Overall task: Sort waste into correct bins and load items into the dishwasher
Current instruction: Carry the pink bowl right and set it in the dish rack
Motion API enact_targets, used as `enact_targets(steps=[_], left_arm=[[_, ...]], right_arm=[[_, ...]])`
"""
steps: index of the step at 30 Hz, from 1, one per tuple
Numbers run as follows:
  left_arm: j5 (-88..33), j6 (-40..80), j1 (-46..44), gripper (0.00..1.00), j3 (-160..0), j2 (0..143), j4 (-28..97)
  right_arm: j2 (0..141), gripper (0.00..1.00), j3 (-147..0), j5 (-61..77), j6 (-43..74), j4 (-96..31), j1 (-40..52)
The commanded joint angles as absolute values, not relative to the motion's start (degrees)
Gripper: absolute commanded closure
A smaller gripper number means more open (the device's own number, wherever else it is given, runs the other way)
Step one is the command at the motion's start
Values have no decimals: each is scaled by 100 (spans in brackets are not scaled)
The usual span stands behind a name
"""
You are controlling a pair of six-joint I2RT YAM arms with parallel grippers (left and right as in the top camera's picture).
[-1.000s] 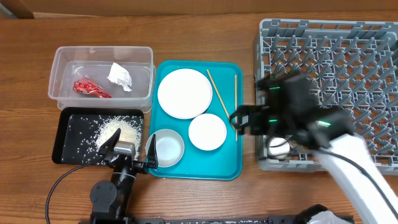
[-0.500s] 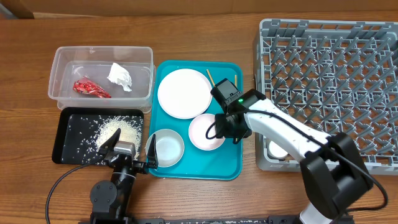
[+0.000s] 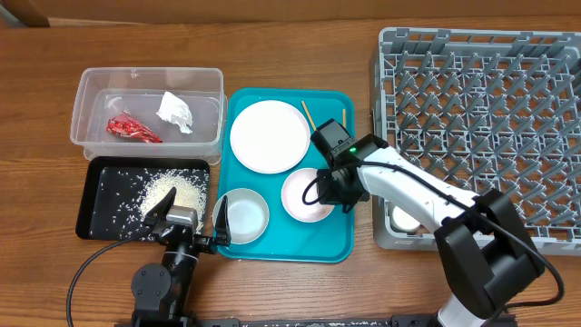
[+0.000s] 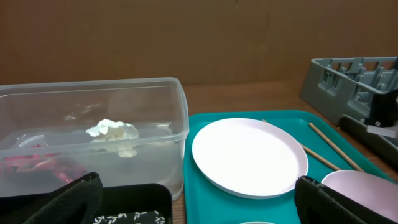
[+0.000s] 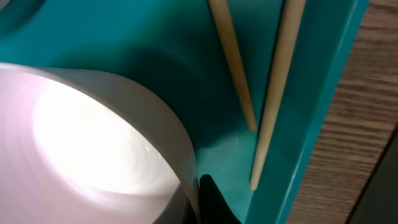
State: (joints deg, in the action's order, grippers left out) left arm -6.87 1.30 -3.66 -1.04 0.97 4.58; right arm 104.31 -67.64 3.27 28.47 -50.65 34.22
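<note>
- Right claw (image 3: 338, 189): clenched on the right rim of the pale-pink bowl (image 3: 304, 198). The right wrist view shows a dark finger (image 5: 214, 205) against the bowl's outer wall.
- Chopsticks (image 5: 231, 62), two: they lie just beside this claw, on the right side of the teal tray (image 3: 300, 238). Their long axes run roughly front to back across the desk (image 3: 272, 45). The left stick slants, its far end leaning left. The right stick follows the tray's right wall. Their near ends draw close together. From overhead, the arm covers their near halves.
- Dishes, counted: one round plate (image 3: 268, 136) at the tray's far left. Two bowls are on the tray, the gripped one and a white bowl (image 3: 243, 216) at the near left. One round white vessel (image 3: 404, 218) sits in the near-left corner of the dish rack (image 3: 481, 127).
- Left claw (image 3: 191, 213): released, jaws spread wide, grasping nothing. It is at the desk's near edge, between the black tray (image 3: 100, 218) and the white bowl.
- Waste: one red wrapper (image 3: 132, 127) and one white tissue (image 3: 174, 111) lie inside the clear tub (image 3: 150, 73). The rice grains (image 3: 177, 191) are scattered in the black tray.
</note>
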Motion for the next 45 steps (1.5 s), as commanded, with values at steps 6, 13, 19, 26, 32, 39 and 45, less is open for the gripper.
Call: enact_targets(steps=[6, 13, 19, 26, 32, 39, 45], left_arm=[[-692, 167, -340, 0, -47, 54, 419], [-692, 167, -340, 0, -47, 54, 419], [-692, 167, -340, 0, -47, 54, 419], [-692, 167, -340, 0, -47, 54, 419], [-692, 167, -340, 0, -47, 54, 419], [-692, 167, -340, 0, -47, 54, 419], [-692, 167, -340, 0, -47, 54, 419]], right_arm=[[8427, 96, -7061, -1409, 2840, -5459, 3389], [7057, 96, -7059, -5752, 2880, -5470, 3070], [7249, 96, -7046, -6678, 2880, -5474, 2003], [8162, 96, -7046, -6521, 2880, -5463, 768], [9100, 96, -7046, -6982, 2877, -5452, 176], [9948, 96, -7046, -6823, 2834, -5365, -316], [10106, 96, -7048, -6493, 2808, -5463, 25]])
